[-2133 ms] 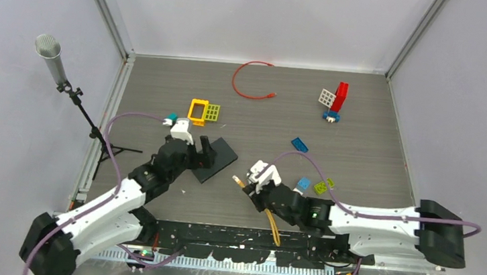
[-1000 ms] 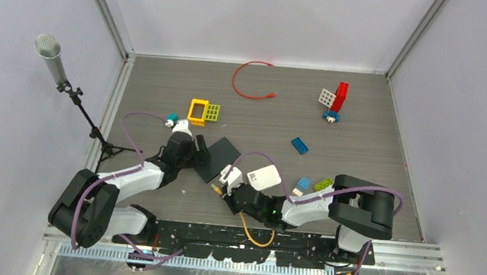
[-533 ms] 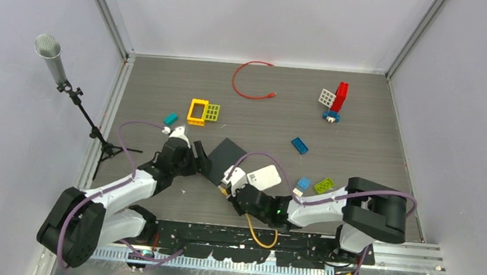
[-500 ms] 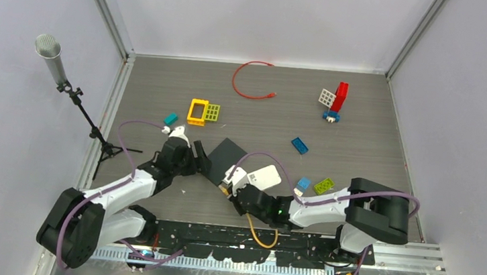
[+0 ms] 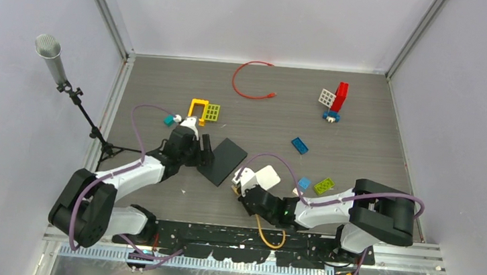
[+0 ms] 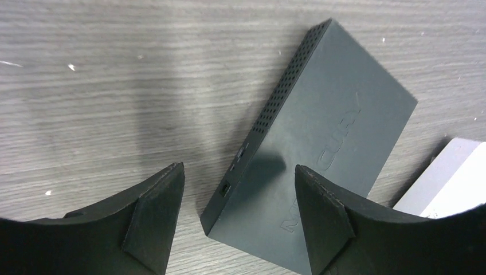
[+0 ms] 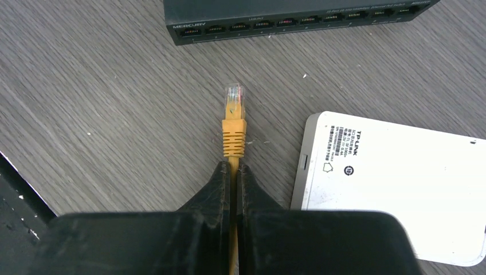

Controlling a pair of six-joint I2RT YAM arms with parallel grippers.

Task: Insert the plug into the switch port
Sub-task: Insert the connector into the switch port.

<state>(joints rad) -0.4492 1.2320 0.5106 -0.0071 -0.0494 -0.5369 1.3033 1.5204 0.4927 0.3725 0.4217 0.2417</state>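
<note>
The black switch (image 5: 223, 161) lies flat left of the table's middle. My left gripper (image 5: 193, 153) is open and straddles the switch's (image 6: 326, 143) near corner. In the left wrist view the gripper (image 6: 238, 220) has one finger (image 6: 153, 215) on bare table and the other finger (image 6: 324, 220) over the switch's top. My right gripper (image 7: 234, 172) is shut on the yellow cable (image 7: 234, 140) just behind its clear plug (image 7: 234, 94). The plug points at the switch's port row (image 7: 298, 23), a short gap away. From above, the right gripper (image 5: 244, 190) sits just below the switch's lower edge.
A white TP-Link box (image 7: 395, 183) lies right beside the plug, right of the switch (image 5: 266, 177). Loose bricks (image 5: 299, 145) (image 5: 323, 185), a yellow frame (image 5: 197, 111), a red cable (image 5: 251, 84) and a brick tower (image 5: 335, 100) lie farther back. A microphone stand (image 5: 64, 80) stands at left.
My right gripper has carried the plug a little to the right, along the switch's near edge. The left gripper has shifted slightly farther back at the switch's corner, its jaws a little narrower.
</note>
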